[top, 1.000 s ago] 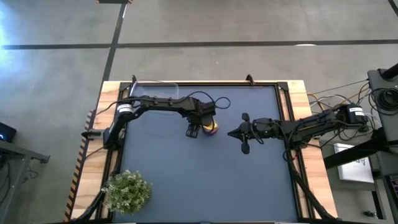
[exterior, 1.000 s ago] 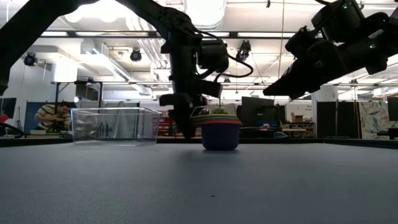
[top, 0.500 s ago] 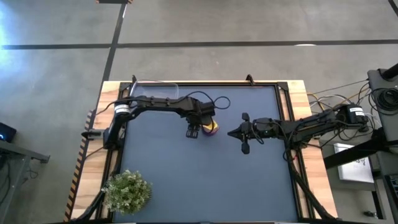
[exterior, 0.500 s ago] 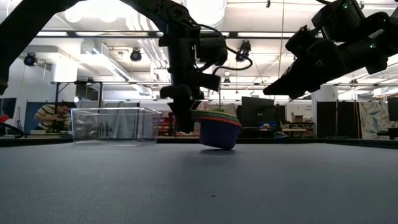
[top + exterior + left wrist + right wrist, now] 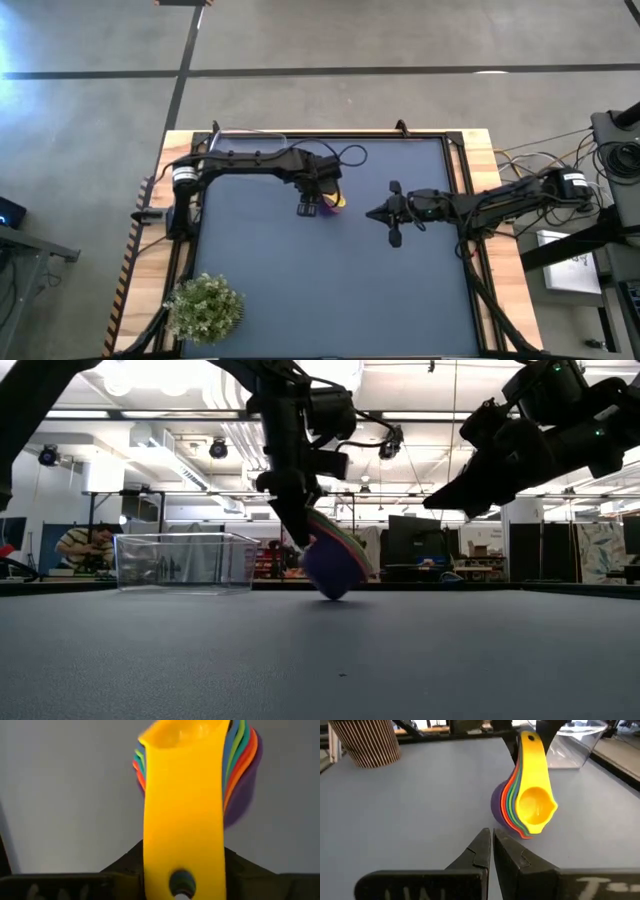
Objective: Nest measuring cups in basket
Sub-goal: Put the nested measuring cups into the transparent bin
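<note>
The left gripper (image 5: pixel 312 207) sits over the middle of the table, a little left of centre, and is clamped on the handles of the nested measuring cups (image 5: pixel 334 199). In the low view the stack (image 5: pixel 333 563) hangs tilted from the left gripper (image 5: pixel 290 535), its purple bottom cup lowest and at or just above the table surface (image 5: pixel 320 650); whether it touches cannot be told. The left wrist view shows the yellow handle (image 5: pixel 183 815) running straight out from between the fingers, with the coloured rims of the other cups fanned behind it. From the right wrist view the yellow cup (image 5: pixel 535 805) faces outward in front of the green, red, orange and purple ones. The basket (image 5: pixel 245 145) stands at the far left corner of the table, well apart from the stack; in the low view it shows as a clear tub (image 5: pixel 185 561) left of the cups. The right gripper (image 5: pixel 390 214) waits to the right of the cups, raised off the table, its fingers (image 5: pixel 481 851) drawn nearly together and holding nothing. A small bushy plant (image 5: pixel 205 308) sits at the near left corner.
</note>
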Controlling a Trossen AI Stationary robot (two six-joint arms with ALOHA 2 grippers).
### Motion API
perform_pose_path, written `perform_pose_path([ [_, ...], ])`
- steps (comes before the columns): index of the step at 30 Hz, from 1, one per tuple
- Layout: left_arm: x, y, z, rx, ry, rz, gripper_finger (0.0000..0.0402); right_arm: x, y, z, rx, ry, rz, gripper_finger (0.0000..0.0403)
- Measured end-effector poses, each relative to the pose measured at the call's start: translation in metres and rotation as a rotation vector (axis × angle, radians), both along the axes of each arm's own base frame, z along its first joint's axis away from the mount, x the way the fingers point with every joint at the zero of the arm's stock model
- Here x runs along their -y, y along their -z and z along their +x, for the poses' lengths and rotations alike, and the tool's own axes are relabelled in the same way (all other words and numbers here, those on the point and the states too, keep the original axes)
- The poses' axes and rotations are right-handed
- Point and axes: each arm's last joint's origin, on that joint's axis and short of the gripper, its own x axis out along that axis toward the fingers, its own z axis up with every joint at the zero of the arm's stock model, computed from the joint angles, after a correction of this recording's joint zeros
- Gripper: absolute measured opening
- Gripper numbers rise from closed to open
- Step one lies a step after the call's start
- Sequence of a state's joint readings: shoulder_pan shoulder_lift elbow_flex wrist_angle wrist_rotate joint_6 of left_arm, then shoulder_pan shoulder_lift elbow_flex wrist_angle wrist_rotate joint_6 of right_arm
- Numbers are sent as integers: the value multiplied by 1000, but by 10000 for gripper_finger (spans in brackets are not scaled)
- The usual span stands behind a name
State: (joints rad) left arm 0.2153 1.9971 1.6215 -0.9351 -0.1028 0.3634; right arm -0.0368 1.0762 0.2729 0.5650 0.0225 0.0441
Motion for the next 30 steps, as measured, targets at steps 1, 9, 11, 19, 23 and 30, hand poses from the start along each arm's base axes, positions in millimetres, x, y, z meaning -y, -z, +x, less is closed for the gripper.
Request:
perform_pose_path([
  [1,-1,-2,-2,-1,-4,0,106,0,-1,0,8,-1,0,9],
  [9,-4,-3,-11,-18,-11,-30,60,-1,-5,-2,23,-5,1,9],
  [11,-3,1,-13,-33,-12,-34,50,-1,-5,-2,22,-5,1,9],
  [19,0,17,-19,-70,-44,-69,38,-1,-5,-2,22,-5,1,9],
  [23,2,17,-18,-64,-40,-80,38,-1,-5,-2,22,-5,1,9],
  [30,5,17,-17,-52,-25,-86,38,-1,-5,-2,29,-4,1,9],
])
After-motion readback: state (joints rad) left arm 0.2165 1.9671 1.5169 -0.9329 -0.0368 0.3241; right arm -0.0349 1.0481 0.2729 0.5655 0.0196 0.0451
